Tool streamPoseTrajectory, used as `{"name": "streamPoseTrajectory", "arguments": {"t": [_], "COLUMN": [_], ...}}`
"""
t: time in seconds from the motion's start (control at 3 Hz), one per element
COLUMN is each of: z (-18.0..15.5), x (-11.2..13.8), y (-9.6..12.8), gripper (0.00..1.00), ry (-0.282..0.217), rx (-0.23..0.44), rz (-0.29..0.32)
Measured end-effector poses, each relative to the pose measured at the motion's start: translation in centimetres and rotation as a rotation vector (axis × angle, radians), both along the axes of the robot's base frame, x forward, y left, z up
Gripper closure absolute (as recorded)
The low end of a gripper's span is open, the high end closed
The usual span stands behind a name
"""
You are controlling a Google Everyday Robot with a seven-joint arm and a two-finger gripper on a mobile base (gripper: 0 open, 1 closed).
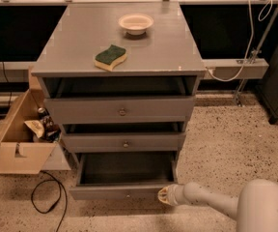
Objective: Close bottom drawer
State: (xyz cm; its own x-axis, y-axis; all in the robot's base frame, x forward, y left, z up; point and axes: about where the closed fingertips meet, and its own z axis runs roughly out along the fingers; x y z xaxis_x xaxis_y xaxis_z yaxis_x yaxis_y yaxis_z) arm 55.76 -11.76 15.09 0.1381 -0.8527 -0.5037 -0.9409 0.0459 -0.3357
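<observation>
The grey wooden three-drawer chest (119,57) stands in the middle of the view. Its bottom drawer (122,191) is pulled out, with its empty inside showing and a small knob at the front centre. The top drawer (122,111) and middle drawer (124,143) stick out slightly. My gripper (162,196) is at the end of the white arm reaching in from the lower right, and it sits against the right end of the bottom drawer's front panel.
A green and yellow sponge (110,57) and a white bowl (135,23) lie on the chest top. An open cardboard box (18,129) with clutter stands to the left. A black cable (47,199) lies on the speckled floor.
</observation>
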Motion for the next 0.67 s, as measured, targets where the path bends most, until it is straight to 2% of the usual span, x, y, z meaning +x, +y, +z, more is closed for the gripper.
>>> {"name": "streamPoseTrajectory", "arguments": {"t": [0.33, 0.67], "z": [-0.07, -0.09], "x": [3.55, 3.59], "y": [1.14, 1.12], "gripper": [1.00, 1.00], "ry": [-0.046, -0.045], "rx": [0.083, 0.079], "rz": [-0.067, -0.069]}}
